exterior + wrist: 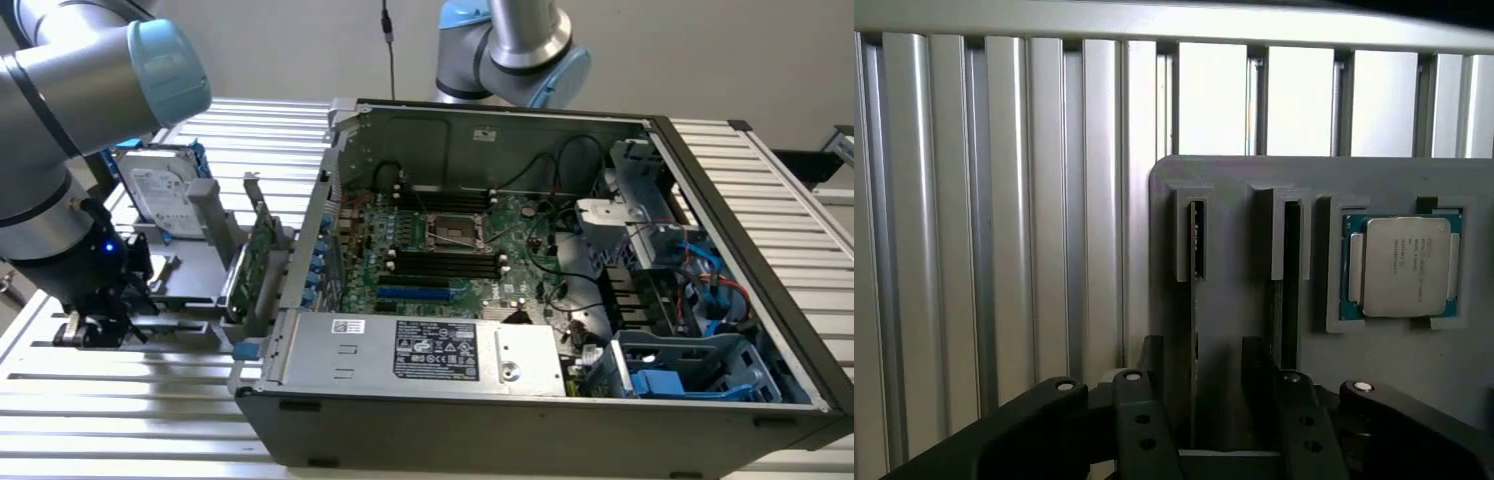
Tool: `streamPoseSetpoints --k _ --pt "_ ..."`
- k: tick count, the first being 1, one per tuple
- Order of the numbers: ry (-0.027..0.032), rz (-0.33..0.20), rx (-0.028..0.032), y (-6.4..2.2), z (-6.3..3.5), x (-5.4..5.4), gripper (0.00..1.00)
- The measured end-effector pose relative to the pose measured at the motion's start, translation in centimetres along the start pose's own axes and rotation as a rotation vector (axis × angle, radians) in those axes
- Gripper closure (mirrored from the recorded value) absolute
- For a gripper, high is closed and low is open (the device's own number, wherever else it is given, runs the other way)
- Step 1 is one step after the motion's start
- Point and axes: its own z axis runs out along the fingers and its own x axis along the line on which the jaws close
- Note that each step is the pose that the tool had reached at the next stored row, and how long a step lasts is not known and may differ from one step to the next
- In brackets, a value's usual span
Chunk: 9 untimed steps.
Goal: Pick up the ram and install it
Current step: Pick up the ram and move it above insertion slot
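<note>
The end effector [1202,352] is cut off by the picture's edge; the ram [1197,240] stands edge-on in the grey holder [1234,190], its chips hidden.

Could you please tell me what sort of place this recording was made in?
Probably a robotics lab bench for computer assembly: a robot arm hangs over a slotted aluminium table carrying an open computer case and a grey parts fixture with a processor.
</note>
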Motion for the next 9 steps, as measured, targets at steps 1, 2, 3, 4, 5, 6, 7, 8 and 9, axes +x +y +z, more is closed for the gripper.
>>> streamPoseSetpoints --k 1,2,3,4,5,6,7,8,9 --pt "-0.0006 0.0 0.0 -0.01 0.0 0.0 0.58" --pt "-0.001 0.0 0.0 -0.01 0.0 0.0 0.64" --pt "-0.0013 0.0 0.0 -0.02 0.0 0.0 0.64" --pt "-0.0015 0.0 -0.0001 -0.03 0.0 0.01 0.71" --pt "-0.0018 0.0 -0.0001 -0.06 0.0 0.0 0.71" --pt "-0.002 0.0 -0.0002 -0.1 0.0 0.0 0.71" --pt "-0.0021 0.0 -0.0004 -0.13 0.0 0.0 0.71" --pt "-0.0022 0.0 -0.0005 -0.16 0.0 0.0 0.73" --pt "-0.0023 0.0 -0.0006 -0.18 0.0 0.0 0.8"
